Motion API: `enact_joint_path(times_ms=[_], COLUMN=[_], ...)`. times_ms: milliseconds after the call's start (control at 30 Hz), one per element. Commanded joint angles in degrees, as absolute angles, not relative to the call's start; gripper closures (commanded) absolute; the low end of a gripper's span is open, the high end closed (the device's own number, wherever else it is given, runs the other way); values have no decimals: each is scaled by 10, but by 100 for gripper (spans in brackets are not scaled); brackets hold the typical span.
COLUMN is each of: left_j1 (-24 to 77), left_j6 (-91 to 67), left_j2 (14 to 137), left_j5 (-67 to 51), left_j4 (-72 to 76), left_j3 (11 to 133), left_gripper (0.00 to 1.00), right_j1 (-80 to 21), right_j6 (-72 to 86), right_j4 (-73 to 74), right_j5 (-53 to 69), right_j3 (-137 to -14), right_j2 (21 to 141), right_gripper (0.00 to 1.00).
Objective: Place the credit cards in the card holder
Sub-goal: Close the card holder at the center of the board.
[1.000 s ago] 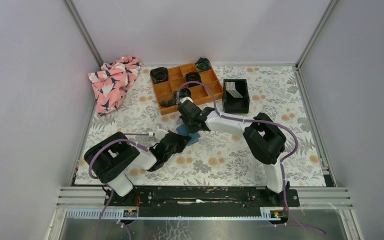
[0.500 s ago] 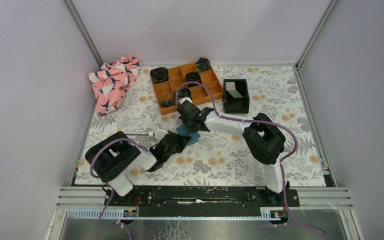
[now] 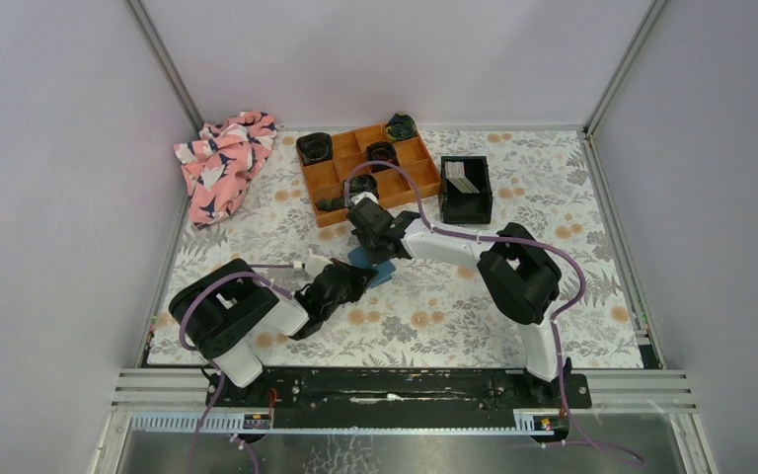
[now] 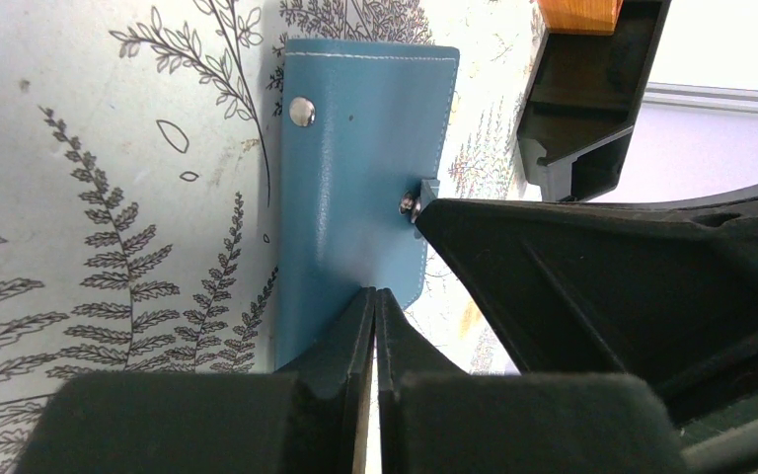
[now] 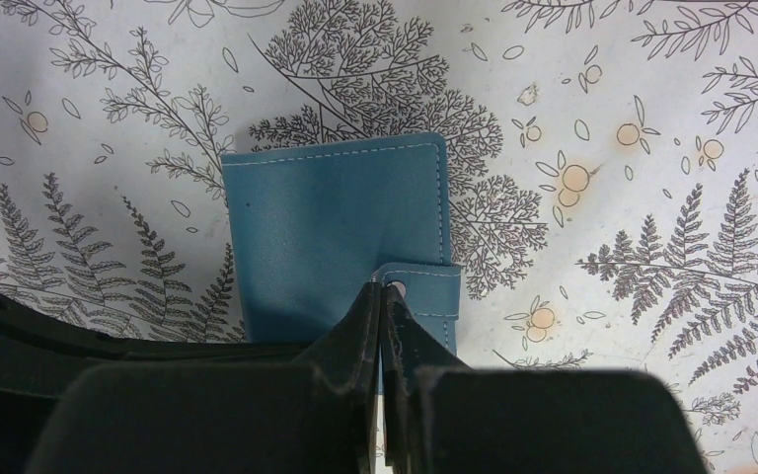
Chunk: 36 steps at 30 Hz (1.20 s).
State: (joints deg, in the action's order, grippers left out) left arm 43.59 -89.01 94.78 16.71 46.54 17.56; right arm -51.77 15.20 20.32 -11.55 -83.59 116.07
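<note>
The teal-blue card holder (image 3: 374,267) lies closed on the floral mat between my two grippers. In the left wrist view the card holder (image 4: 355,148) shows a metal snap, and my left gripper (image 4: 376,293) is shut with its tips resting on the holder's near edge, nothing between them. In the right wrist view my right gripper (image 5: 383,287) is shut on the end of the holder's (image 5: 331,217) strap tab (image 5: 429,291). The pale credit cards (image 3: 462,177) lie in the black bin (image 3: 466,207) at the back right.
An orange compartment tray (image 3: 328,179) with dark items stands behind the right gripper (image 3: 368,233). A pink patterned cloth (image 3: 222,163) lies at the back left. The black bin (image 4: 582,109) shows beyond the holder in the left wrist view. The left gripper (image 3: 353,277) is low on the mat.
The right arm has barely moved, its gripper still at the holder. The left arm has barely moved.
</note>
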Motion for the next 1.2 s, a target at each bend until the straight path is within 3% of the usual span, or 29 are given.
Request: enact_joint_path(times_ms=[0,1167], left_j1=[432,423], left_j6=[-862,-855], left_j2=[979,994], left_j5=[155,146], left_j4=[372,381], left_j3=[160,161], left_gripper=[95,94], right_j1=[-537,-536], right_j6=[156,163], right_j4=[192,194], right_j5=[-101,-82], right_j3=[-864,-878], right_j2=[1165,1189], right_gripper=[97,99])
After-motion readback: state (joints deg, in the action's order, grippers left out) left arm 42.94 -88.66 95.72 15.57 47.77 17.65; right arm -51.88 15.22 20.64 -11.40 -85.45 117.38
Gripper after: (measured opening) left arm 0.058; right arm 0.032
